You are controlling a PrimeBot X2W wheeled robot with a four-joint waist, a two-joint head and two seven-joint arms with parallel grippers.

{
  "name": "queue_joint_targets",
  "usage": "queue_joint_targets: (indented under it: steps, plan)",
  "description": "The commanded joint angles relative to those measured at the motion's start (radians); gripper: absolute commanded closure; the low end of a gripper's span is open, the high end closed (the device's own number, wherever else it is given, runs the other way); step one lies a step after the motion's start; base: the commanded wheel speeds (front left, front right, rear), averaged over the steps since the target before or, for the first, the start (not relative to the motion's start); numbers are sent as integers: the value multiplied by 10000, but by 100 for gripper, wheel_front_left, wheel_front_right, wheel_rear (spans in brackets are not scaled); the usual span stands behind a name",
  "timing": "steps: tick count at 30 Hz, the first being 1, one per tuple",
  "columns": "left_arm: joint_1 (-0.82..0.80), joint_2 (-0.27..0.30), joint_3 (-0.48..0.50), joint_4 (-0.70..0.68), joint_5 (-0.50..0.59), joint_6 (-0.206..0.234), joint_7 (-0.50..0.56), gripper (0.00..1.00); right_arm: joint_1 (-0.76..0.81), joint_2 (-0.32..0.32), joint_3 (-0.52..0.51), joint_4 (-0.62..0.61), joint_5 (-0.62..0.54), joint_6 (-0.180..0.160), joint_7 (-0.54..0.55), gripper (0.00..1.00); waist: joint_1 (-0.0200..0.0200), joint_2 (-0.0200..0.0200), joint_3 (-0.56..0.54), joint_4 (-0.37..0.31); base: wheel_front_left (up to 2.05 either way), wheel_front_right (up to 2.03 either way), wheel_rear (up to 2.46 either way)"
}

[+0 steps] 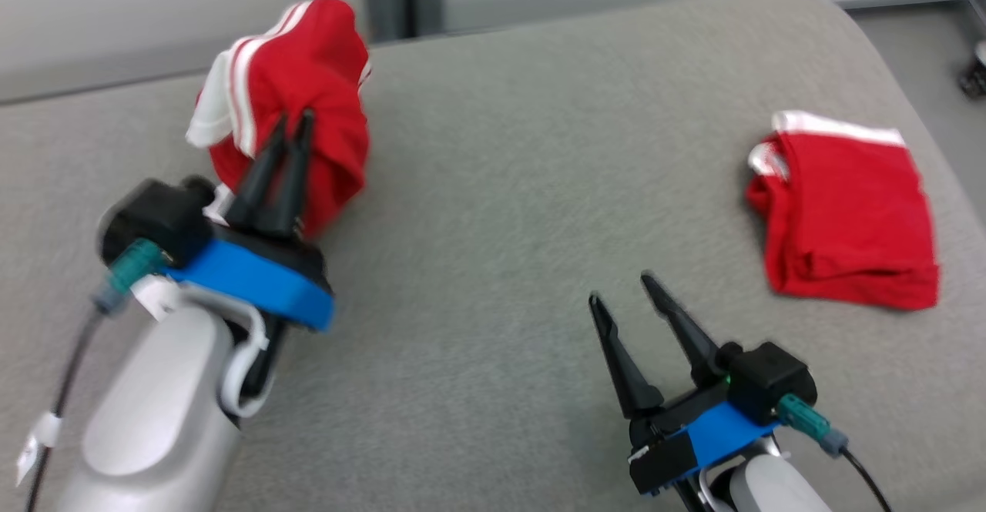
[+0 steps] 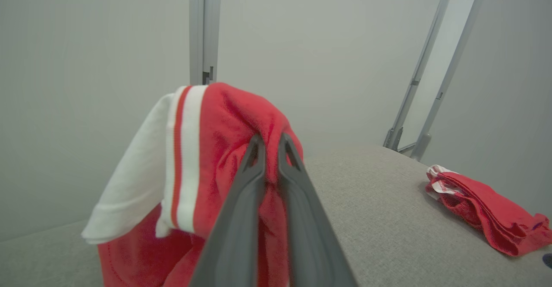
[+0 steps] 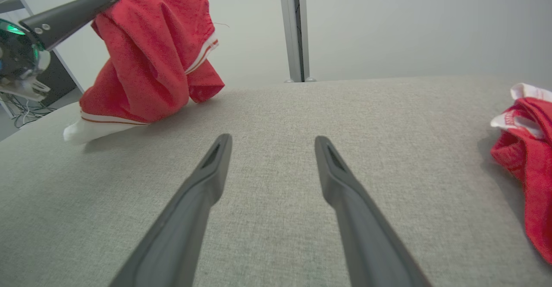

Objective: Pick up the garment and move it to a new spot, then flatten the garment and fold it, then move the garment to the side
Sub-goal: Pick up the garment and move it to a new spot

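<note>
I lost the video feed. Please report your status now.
Left gripper shut on garment, raised. Right gripper open, empty. Second garment lies folded at right, clear of both.

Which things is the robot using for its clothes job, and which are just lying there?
In the job: bunched red garment, lifted in the shut left gripper; open right gripper, empty.
Lying about: folded red garment on the grey surface; metal post behind.

Left end effector (image 1: 293,118) shows black fingers (image 1: 262,177), blue mount (image 1: 254,285), teal connector (image 1: 131,262), silver forearm (image 1: 154,427).
</note>
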Motion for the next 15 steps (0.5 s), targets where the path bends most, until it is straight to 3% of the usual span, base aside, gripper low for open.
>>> queue_joint_targets:
  steps: [1, 9, 10, 11, 12, 15]
  plan:
    - [219, -124, -268, -25, 67, 13, -44, 100, 212, -37, 81, -89, 61, 5, -2, 0, 0, 1, -402, -685, 0, 0, 0]
    - [975, -861, -1209, 162, 224, 13, -44, 100, 551, -38, 345, -285, 281, 3, -3, 0, 0, 1, -444, -1680, 0, 0, 0]
    - [1100, -887, -1283, 200, 288, 13, -44, 88, 562, -35, 347, -307, 279, 5, -5, 0, 0, 1, -459, -1694, 0, 0, 0]
    - [1232, -911, -1348, 284, 324, 13, -44, 38, 602, -35, 315, -309, 279, 5, -3, 0, 0, 1, -490, -1678, 0, 0, 0]
    - [1355, -945, -1338, 352, 322, 13, -46, 0, 652, -35, 280, -296, 271, 5, -3, 0, 0, 1, -527, -1640, 0, 0, 0]
    - [1756, -1017, -1047, 579, 325, 15, -44, 0, 668, -35, 219, -248, 298, 5, -3, 0, 0, 1, -648, -1411, 0, 0, 0]
